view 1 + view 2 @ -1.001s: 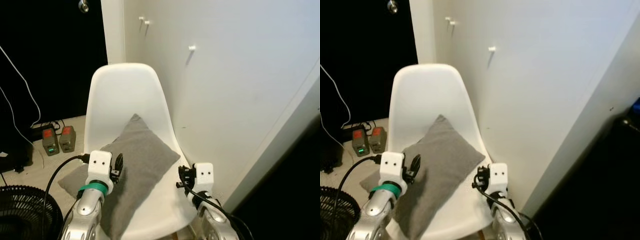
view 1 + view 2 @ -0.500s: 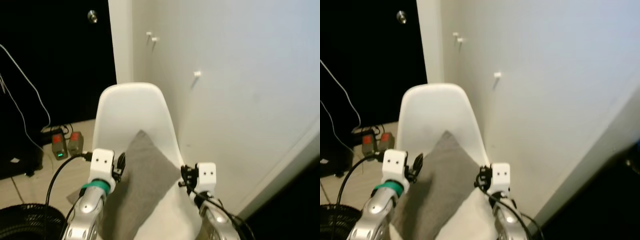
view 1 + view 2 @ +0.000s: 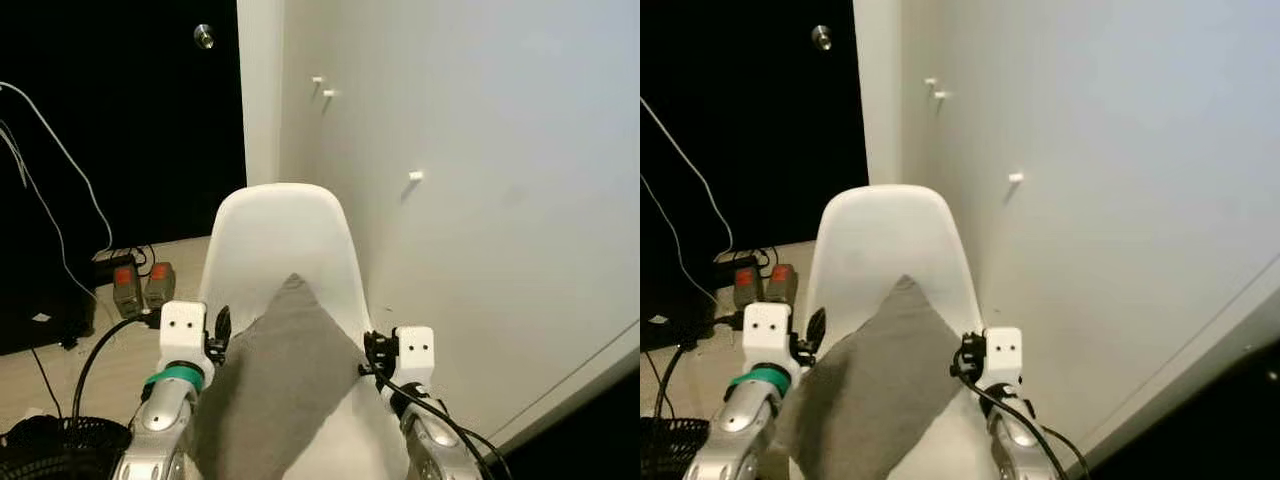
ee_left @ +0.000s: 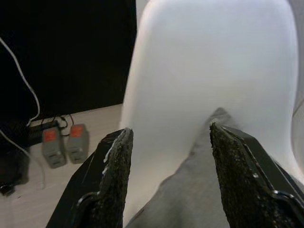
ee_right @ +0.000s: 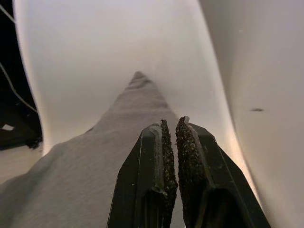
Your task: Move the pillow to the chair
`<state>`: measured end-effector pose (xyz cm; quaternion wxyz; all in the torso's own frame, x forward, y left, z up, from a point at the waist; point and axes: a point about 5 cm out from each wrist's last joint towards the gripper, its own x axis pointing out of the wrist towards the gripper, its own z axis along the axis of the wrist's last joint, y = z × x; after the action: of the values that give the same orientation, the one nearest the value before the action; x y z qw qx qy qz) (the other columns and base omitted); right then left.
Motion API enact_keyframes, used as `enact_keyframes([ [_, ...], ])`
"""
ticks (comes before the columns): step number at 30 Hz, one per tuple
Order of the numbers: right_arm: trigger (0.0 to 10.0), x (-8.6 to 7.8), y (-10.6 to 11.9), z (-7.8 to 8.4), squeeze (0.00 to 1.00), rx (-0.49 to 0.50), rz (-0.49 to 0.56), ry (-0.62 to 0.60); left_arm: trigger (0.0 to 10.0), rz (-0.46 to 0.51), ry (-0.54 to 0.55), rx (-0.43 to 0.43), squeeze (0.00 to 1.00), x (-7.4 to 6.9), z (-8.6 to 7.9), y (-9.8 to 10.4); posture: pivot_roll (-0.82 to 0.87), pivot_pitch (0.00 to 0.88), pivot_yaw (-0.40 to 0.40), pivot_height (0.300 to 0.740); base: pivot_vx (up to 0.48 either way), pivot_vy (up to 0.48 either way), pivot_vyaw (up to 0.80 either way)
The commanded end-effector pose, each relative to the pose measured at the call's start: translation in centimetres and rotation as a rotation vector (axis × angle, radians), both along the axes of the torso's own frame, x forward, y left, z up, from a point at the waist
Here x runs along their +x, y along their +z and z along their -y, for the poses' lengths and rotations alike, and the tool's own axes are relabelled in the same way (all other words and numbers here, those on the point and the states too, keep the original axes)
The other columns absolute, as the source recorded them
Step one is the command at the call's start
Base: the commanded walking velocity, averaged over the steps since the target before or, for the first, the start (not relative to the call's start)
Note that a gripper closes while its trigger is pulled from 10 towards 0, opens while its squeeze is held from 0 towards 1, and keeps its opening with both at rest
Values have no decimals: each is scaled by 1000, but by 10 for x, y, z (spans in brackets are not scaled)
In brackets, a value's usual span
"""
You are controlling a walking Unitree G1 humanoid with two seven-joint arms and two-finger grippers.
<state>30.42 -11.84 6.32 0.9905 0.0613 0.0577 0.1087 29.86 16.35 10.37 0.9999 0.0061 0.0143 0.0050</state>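
Camera rose; pillow (image 3: 275, 385) on chair (image 3: 280, 230) between left gripper (image 4: 168, 156), right gripper (image 5: 171, 137).

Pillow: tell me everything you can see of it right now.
The pillow is a plain grey square of soft woven-looking fabric, lying on the seat of the white chair. It sits corner-on, its far corner resting up against the chair back and its near part running out of the head views' bottom edge. The left gripper, open, and the right gripper, shut with nothing between its fingers, flank it; neither grips it.
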Motion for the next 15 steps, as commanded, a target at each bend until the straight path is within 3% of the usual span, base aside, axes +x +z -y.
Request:
enact_keyframes([
  [1,10000,-6,-10,1,0,-20,-42,-3,10000,-44,-13,7,0,-4,1,-10,-40,0,-2,740,0,0,0],
  [7,10000,-7,-16,15,0,-14,-81,-62,10000,-29,-18,14,0,0,6,-6,-30,7,-10,740,0,0,0],
  [15,10000,-6,-16,12,0,-6,-84,-62,10000,-31,-15,17,0,-1,4,-4,-25,9,0,740,0,0,0],
])
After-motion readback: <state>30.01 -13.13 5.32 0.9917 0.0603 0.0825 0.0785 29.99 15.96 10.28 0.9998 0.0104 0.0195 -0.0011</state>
